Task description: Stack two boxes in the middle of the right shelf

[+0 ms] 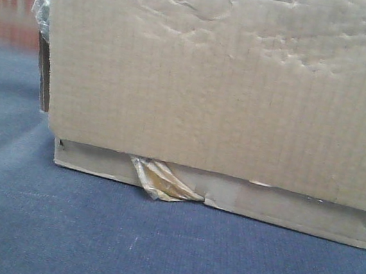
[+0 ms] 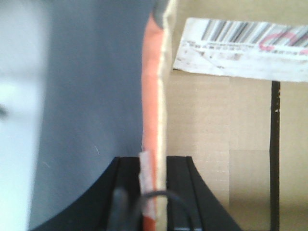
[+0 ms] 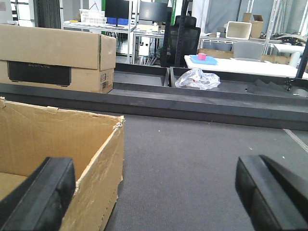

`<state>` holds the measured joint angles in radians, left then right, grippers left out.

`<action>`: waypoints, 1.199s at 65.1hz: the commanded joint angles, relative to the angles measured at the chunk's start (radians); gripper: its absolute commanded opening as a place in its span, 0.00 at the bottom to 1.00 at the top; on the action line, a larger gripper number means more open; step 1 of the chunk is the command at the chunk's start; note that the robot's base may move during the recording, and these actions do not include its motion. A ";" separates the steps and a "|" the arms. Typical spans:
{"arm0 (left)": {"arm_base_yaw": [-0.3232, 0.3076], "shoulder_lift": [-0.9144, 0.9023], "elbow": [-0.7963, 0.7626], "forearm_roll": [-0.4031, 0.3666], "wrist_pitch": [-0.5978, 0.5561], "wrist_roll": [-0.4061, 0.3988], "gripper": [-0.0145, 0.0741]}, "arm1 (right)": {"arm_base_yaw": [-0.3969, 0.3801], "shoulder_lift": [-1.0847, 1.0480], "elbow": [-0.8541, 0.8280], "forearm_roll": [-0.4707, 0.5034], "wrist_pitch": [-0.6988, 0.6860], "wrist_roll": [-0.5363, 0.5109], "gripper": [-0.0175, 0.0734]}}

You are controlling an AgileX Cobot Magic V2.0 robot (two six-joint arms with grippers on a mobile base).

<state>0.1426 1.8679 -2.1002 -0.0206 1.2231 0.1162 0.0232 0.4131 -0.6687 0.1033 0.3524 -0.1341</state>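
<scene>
Right hand (image 3: 154, 185): fingers (image 3: 41, 197) spread wide apart, gripping nothing. The left finger sits at the rim of the open box (image 3: 57, 139); the right one hangs over bare grey counter (image 3: 192, 159). Only bare cardboard walls and floor show inside the box from here.

Ahead of this hand and to its left, a closed box (image 3: 53, 57) with a black panel stands on a dark ledge (image 3: 144, 89). Box count in this view: at least three. Straight ahead, one crumpled plastic bag (image 3: 197, 78) lies in a shallow tray on the same ledge.

Left hand (image 2: 154, 192): one upright box wall (image 2: 155, 96) runs straight into the middle of it; cannot tell whether it is clamped. Right of that wall, inside the box, there is one white barcode label (image 2: 240, 48).

Front view: one cardboard face (image 1: 227, 81) fills the frame, resting on the counter, with one torn tape strip (image 1: 162, 179) at its bottom edge.
</scene>
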 commanded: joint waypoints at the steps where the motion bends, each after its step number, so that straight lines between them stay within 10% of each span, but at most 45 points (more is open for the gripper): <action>1: -0.004 -0.085 -0.046 -0.032 -0.024 -0.053 0.04 | 0.001 0.003 -0.009 -0.006 -0.016 0.002 0.82; 11: -0.070 -0.172 -0.112 -0.057 -0.024 -0.101 0.04 | 0.001 0.003 -0.009 -0.006 -0.016 0.002 0.82; 44: -0.575 -0.104 -0.178 0.063 -0.009 -0.299 0.04 | 0.001 0.003 -0.009 -0.004 -0.045 0.002 0.82; 78: -0.638 0.083 -0.178 0.059 -0.002 -0.366 0.04 | 0.001 0.003 -0.009 -0.004 -0.045 0.002 0.82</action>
<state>-0.4897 1.9565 -2.2704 0.0501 1.2435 -0.2357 0.0232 0.4131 -0.6687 0.1033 0.3311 -0.1341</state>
